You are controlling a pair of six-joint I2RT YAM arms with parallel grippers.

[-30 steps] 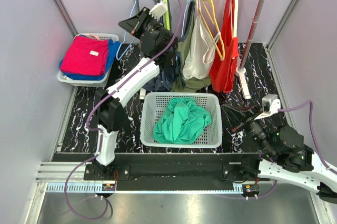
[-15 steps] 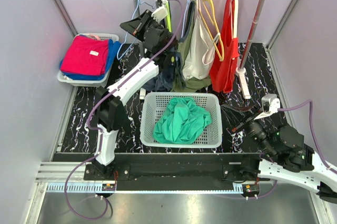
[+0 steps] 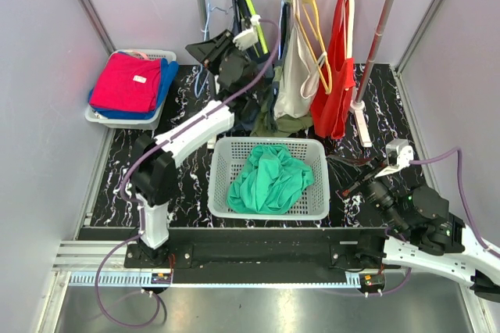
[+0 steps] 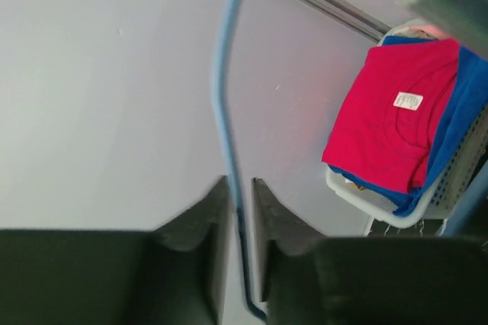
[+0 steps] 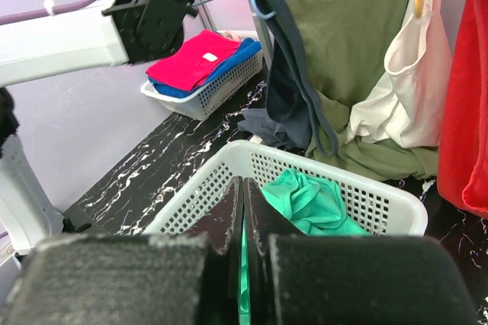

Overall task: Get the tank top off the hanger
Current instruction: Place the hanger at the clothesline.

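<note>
The left claw (image 4: 240,191) stands slightly released, with the blue hanger wire (image 4: 222,96) between its 2 fingers. The right claw (image 5: 243,195) is clenched empty, near the white basket (image 5: 366,199).

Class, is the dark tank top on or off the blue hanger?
On: one dark tank top strap hangs over the blue hanger end, right wrist view.

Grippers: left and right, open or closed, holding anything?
Left gripper: slightly open, blue hanger wire between its fingers, grip unclear.
Right gripper: closed, holding nothing.
</note>
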